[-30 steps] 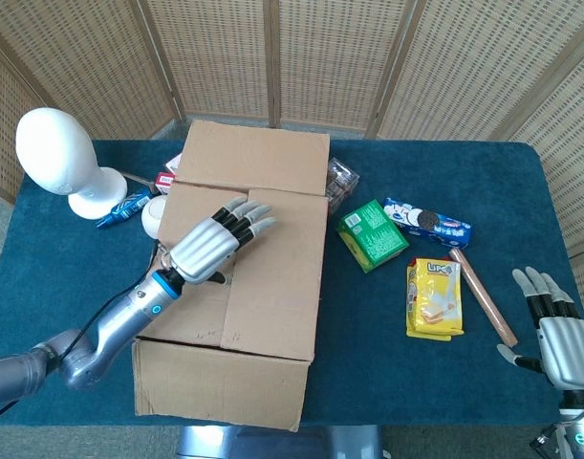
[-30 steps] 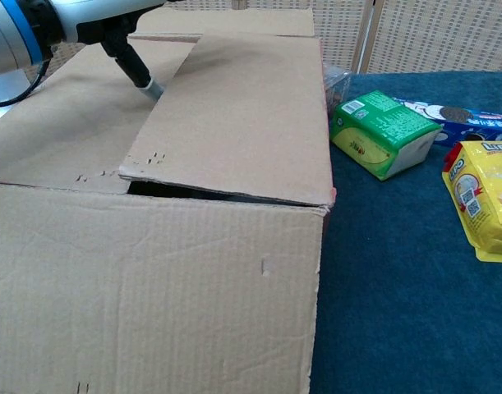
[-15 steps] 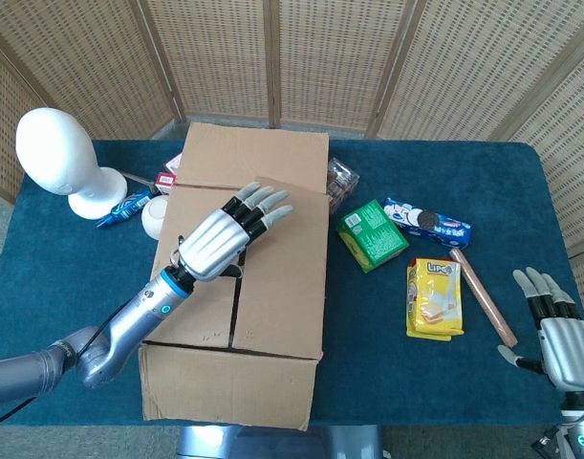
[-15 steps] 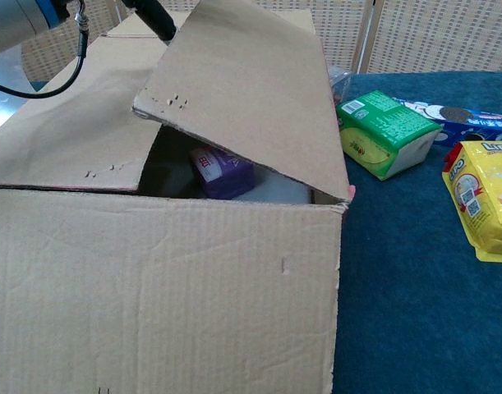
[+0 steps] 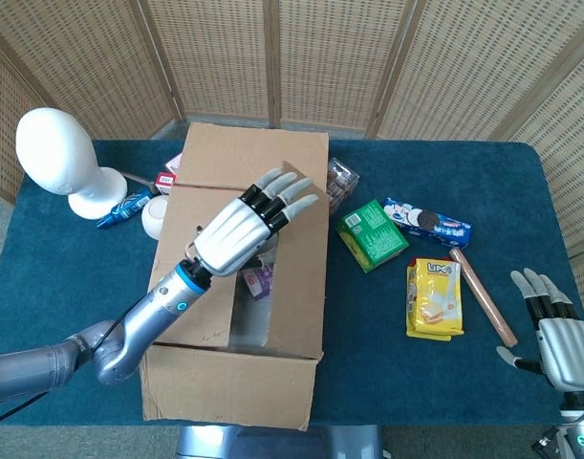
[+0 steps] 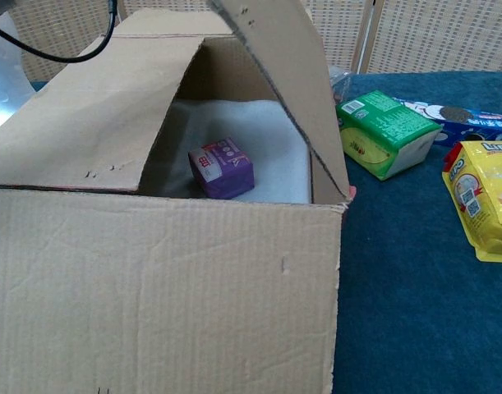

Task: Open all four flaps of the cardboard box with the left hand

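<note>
The cardboard box [image 5: 225, 382] stands mid-table and fills the chest view [image 6: 152, 287]. Its right flap [image 5: 306, 277] is lifted steeply [image 6: 292, 74], so a small purple carton [image 5: 260, 279] shows on the white floor inside [image 6: 222, 168]. The left flap [image 6: 86, 115] and the far flap [image 5: 253, 153] lie flat. My left hand [image 5: 242, 232] is over the opening, its fingers [image 5: 284, 191] stretched out against the raised flap's top edge; the thumb is hidden. My right hand [image 5: 562, 335] is held open above the table's near right corner, away from the box.
Right of the box lie a green packet [image 5: 372, 234], a blue biscuit pack [image 5: 427, 221], a yellow packet [image 5: 433, 296] and a brown roll [image 5: 483, 296]. A white mannequin head [image 5: 57, 153], a white cup [image 5: 155, 215] and small packets sit at the left.
The left hand has moved up and to the right, swinging the right flap from flat to steeply raised. The box's inside and the purple carton have come into view. The right hand stayed put.
</note>
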Controlling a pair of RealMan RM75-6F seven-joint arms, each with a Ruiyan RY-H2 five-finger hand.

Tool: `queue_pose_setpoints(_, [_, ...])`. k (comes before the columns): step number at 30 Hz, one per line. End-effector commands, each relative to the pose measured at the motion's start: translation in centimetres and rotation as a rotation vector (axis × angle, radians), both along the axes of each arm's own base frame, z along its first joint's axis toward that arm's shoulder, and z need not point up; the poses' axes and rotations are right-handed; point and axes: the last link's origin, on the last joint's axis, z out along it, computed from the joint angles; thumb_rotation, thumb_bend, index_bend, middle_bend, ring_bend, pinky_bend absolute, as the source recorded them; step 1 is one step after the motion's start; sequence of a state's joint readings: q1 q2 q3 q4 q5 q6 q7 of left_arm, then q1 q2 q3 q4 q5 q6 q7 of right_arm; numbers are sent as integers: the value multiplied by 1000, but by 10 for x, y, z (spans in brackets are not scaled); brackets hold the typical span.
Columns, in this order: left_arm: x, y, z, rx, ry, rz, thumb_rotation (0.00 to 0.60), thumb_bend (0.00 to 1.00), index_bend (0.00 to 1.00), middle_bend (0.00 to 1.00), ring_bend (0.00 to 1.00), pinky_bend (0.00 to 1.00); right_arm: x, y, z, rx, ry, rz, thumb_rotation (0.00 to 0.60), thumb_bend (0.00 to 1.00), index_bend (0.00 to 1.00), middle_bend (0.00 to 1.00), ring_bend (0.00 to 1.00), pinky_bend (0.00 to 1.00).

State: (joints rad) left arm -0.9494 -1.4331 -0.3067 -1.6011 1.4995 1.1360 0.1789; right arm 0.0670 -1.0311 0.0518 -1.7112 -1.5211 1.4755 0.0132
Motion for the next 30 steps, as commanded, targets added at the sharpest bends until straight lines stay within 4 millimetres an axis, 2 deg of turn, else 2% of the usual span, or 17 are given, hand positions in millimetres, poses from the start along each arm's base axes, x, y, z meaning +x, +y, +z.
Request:
queue_pose_setpoints(1, [18, 0, -2, 20, -8, -21, 600, 290, 0, 0, 0, 59, 0, 0, 0, 1, 0, -1, 600, 0, 0, 0, 0, 162])
queue_pose_setpoints(3, [36, 1, -5, 32, -26, -40, 600, 290, 0, 0, 0, 62, 0, 0, 0, 3, -1, -3, 600, 0, 0, 0, 0, 161])
queue_pose_setpoints(8, [63, 0, -13, 46, -63, -59, 600, 290, 0, 0, 0, 64, -1, -1, 0, 4, -1, -7, 600, 0, 0, 0, 0, 161])
queue_pose_setpoints(13, [81, -3, -27, 44, -69, -63, 600, 290, 0, 0, 0, 67, -2, -1, 2, 1, -6, -11, 600, 0, 0, 0, 1, 161])
queue_pose_setpoints(17, [84, -7, -42, 23, -53, -51, 600, 289, 0, 0, 0, 69, -3, -1, 2, 8, -9, -13, 600, 0, 0, 0, 2, 162])
queue_pose_setpoints(23, [79, -10, -67, -7, -12, -28, 600, 289, 0, 0, 0, 71, -3, -1, 4, 7, -16, -12, 600, 0, 0, 0, 3, 162])
queue_pose_setpoints(30, [72, -11, -78, -27, 17, -14, 600, 289, 0, 0, 0, 72, -4, -1, 3, 12, -16, -15, 600, 0, 0, 0, 3, 162])
